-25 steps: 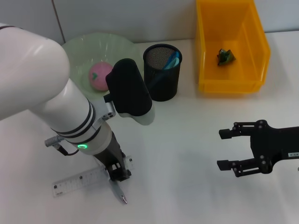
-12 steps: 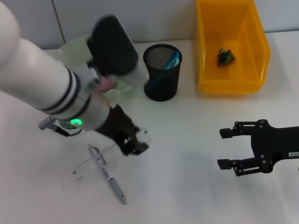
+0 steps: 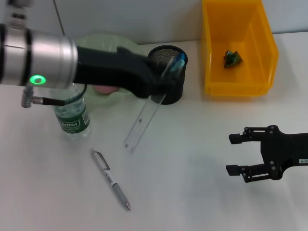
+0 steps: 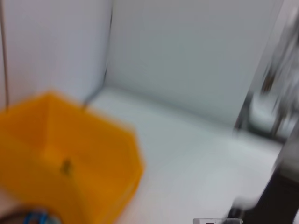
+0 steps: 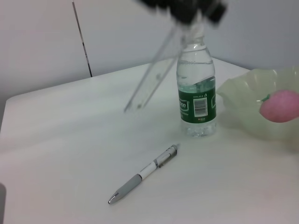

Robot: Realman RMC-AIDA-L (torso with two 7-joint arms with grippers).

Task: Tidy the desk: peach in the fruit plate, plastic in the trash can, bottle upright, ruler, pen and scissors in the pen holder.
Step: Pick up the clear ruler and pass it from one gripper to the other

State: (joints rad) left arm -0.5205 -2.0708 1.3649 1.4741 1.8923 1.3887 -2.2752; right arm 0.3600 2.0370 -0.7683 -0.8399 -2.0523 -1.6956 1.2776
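Observation:
My left gripper [image 3: 161, 86] is shut on the clear ruler [image 3: 142, 120], which hangs slanted, its upper end at the rim of the black mesh pen holder [image 3: 168, 96]. Blue scissors [image 3: 179, 60] stand in the holder. The pen [image 3: 111, 179] lies on the table in front. The bottle [image 3: 72, 118] stands upright at the left. The pink peach [image 5: 280, 106] rests in the pale green fruit plate [image 3: 103, 43], mostly hidden by my arm in the head view. Crumpled green plastic [image 3: 233, 57] lies in the yellow trash can [image 3: 238, 86]. My right gripper [image 3: 243, 154] hovers open at the right, holding nothing.
The right wrist view shows the ruler [image 5: 154, 74] hanging in front of the bottle [image 5: 196, 98], with the pen [image 5: 145, 173] lying nearer. A wall runs behind the table. The left arm stretches across the plate and bottle.
The left arm lifted the ruler off the table at the front left and swung it up and right to the pen holder, uncovering the bottle. The pen and the right gripper stayed put.

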